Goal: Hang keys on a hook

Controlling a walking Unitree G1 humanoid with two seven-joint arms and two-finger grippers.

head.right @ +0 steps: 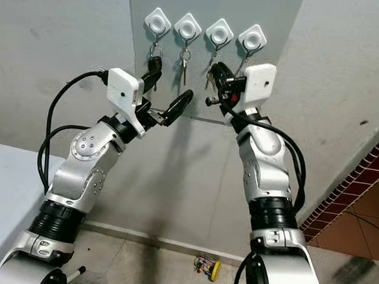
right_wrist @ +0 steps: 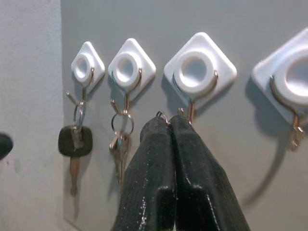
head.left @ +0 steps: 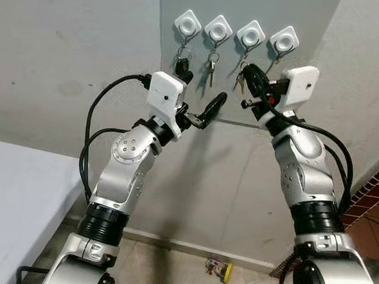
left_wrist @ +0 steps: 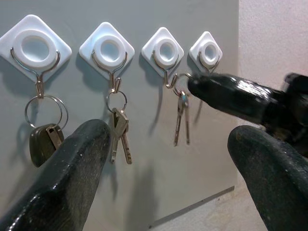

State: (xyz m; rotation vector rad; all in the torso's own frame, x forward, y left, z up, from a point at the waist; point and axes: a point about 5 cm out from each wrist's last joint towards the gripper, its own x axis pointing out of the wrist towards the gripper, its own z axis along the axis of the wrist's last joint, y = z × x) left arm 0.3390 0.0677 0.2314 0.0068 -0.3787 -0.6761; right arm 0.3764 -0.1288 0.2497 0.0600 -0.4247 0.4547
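Observation:
Four white diamond-shaped hooks sit in a row on a grey wall panel point(head.left: 249, 4). A black-headed key point(right_wrist: 74, 141) hangs from the first hook point(head.left: 188, 23). A small key bunch point(left_wrist: 119, 132) hangs from the second hook point(head.left: 217, 30). My right gripper point(head.left: 248, 76) is raised to the third hook point(head.left: 251, 34), shut on a key ring point(left_wrist: 180, 84). The ring's keys point(left_wrist: 181, 120) dangle below it, and the ring touches that hook's metal tip; whether it is over the tip I cannot tell. My left gripper point(head.left: 207, 111) is open below the second hook, holding nothing.
The fourth hook point(head.left: 284, 39) is just above my right wrist. A white surface point(head.left: 12, 195) lies low on the left. A small yellow object point(head.left: 219, 268) lies on the floor by the skirting. Red brickwork point(head.left: 373, 192) borders the right.

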